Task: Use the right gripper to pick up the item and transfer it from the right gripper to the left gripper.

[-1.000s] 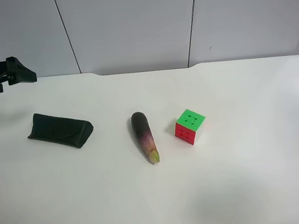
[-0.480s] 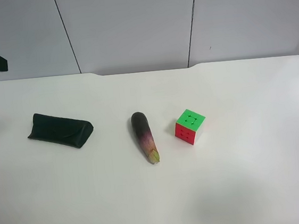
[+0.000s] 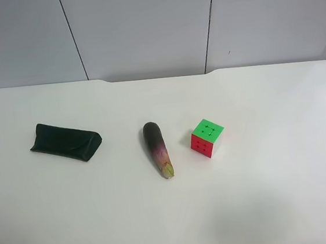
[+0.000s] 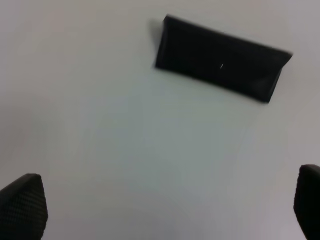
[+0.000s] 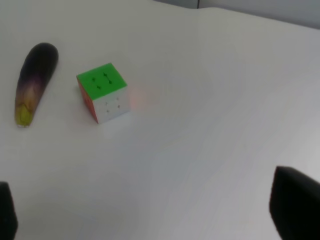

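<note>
The black glasses case (image 3: 66, 142) lies flat on the white table (image 3: 275, 192) at the exterior high view's left. It also shows in the left wrist view (image 4: 221, 65), well ahead of my left gripper (image 4: 165, 210), which is open and empty, its fingertips (image 4: 22, 205) wide apart. My right gripper (image 5: 150, 210) is open and empty above bare table, with only its fingertips (image 5: 295, 205) showing. The case is out of the right wrist view. Neither arm shows in the exterior high view.
A dark purple eggplant (image 3: 157, 149) lies mid-table, and a coloured puzzle cube (image 3: 206, 138) stands just to its right. Both show in the right wrist view, the eggplant (image 5: 32, 80) and the cube (image 5: 104, 92). Grey wall panels (image 3: 141, 25) stand behind the table.
The black arm at the exterior high view's upper left has drawn back out of that view. The case, eggplant and cube have not moved.
</note>
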